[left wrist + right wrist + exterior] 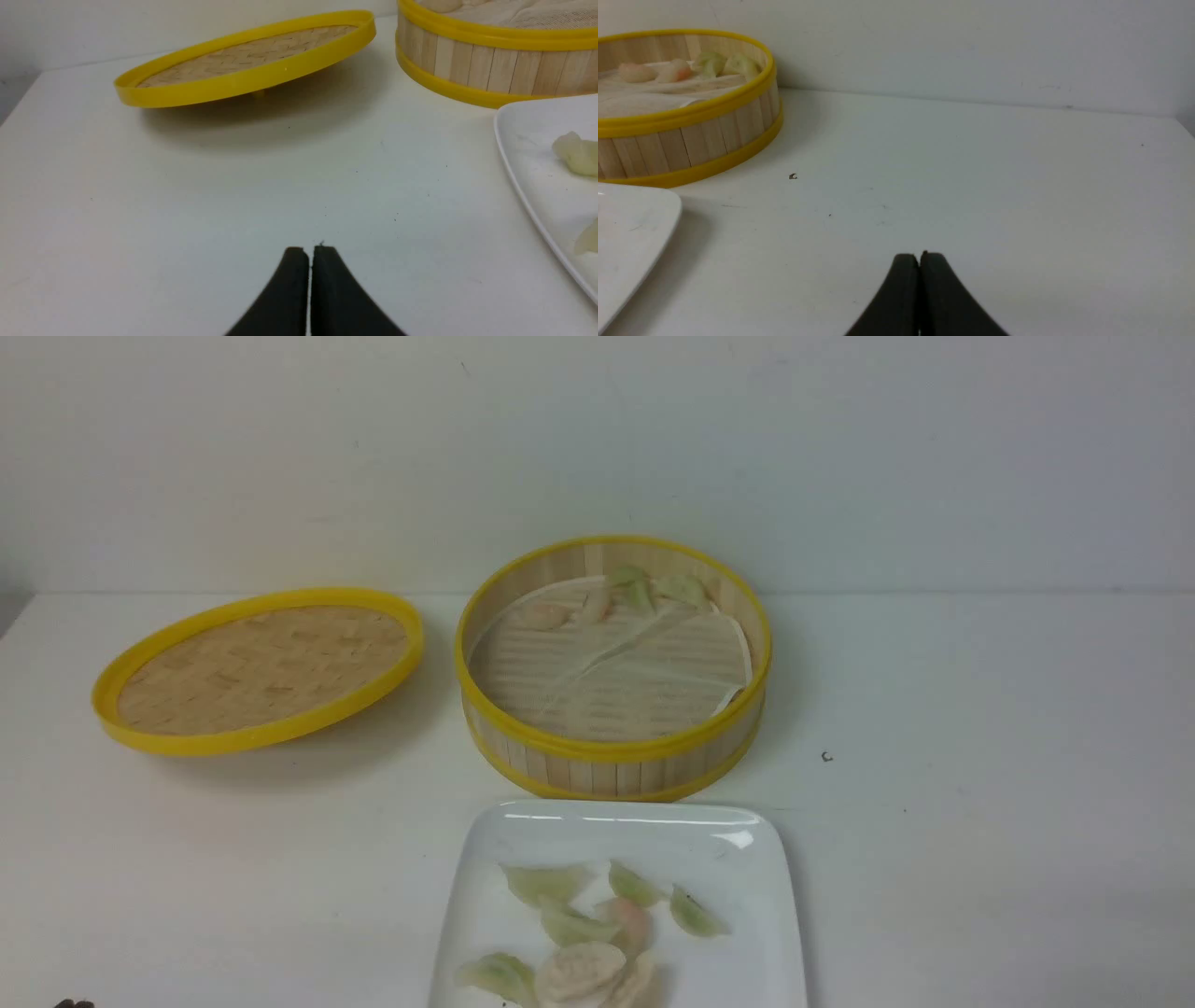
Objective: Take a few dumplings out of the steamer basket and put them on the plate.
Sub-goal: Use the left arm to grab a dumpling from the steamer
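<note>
The steamer basket [611, 747] stands at the table's middle. Two pink-beige dumplings [544, 613] and some pale green ones lie at its far wall; they also show in the right wrist view [635, 72]. The white plate [523, 831] lies in front of the basket and holds pink-beige dumplings [583, 973] among several green ones. My left gripper [310, 249] is shut and empty, low over bare table left of the plate [518, 135]. My right gripper [919, 255] is shut and empty over bare table right of the plate [635, 224]. Neither gripper shows in the front view.
The shallow yellow-rimmed woven lid [257, 667] lies tilted at the left of the basket, and shows in the left wrist view [247, 56]. A white wall stands behind the table. A small dark speck [826, 757] lies right of the basket.
</note>
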`<state>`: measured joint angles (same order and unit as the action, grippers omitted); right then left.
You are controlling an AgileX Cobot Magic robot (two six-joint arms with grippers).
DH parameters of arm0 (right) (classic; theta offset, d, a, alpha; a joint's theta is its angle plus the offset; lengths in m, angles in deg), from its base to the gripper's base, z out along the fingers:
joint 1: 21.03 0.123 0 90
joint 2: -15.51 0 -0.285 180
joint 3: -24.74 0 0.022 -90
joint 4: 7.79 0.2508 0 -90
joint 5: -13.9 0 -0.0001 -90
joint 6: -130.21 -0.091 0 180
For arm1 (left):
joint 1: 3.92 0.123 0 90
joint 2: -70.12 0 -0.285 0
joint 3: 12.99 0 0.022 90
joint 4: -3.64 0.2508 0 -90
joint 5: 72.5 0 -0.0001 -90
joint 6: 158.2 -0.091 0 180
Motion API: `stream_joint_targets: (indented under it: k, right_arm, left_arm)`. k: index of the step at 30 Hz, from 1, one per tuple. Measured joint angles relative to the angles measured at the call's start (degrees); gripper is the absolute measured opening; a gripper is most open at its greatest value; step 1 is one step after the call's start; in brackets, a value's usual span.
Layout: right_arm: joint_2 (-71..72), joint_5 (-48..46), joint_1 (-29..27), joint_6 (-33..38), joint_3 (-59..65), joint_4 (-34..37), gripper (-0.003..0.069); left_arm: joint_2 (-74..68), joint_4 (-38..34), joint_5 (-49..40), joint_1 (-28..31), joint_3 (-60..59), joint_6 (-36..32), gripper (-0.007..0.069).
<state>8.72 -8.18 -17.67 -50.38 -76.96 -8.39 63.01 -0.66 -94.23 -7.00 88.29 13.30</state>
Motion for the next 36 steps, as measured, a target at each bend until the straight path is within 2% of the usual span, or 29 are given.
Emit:
stream_joint_targets:
  k: [22, 25, 28, 33, 36]
  right_arm:
    - [0.0, 0.0, 0.0, 0.0, 0.0, 0.0, -0.0013]
    - [0.0, 0.0, 0.0, 0.0, 0.0, 0.0, -0.0013]
    - [0.0, 0.0, 0.0, 0.0, 0.0, 0.0, -0.0013]
    - [0.0, 0.0, 0.0, 0.0, 0.0, 0.0, -0.0013]
    - [0.0, 0.0, 0.0, 0.0, 0.0, 0.0, -0.0013]
  left_arm:
    - [0.0, 1.2, 0.7, 0.0, -0.1, -0.7, -0.0006]
    - [0.0, -2.4, 3.5, 0.0, -0.2, 1.2, -0.0006]
    - [0.0, -13.0, 11.1, 0.0, -0.2, 6.0, -0.0006]
    - [0.0, -27.4, 26.5, 0.0, -0.2, 9.3, -0.0006]
    - [0.0, -31.9, 32.4, 0.0, 1.8, 10.2, -0.0006]
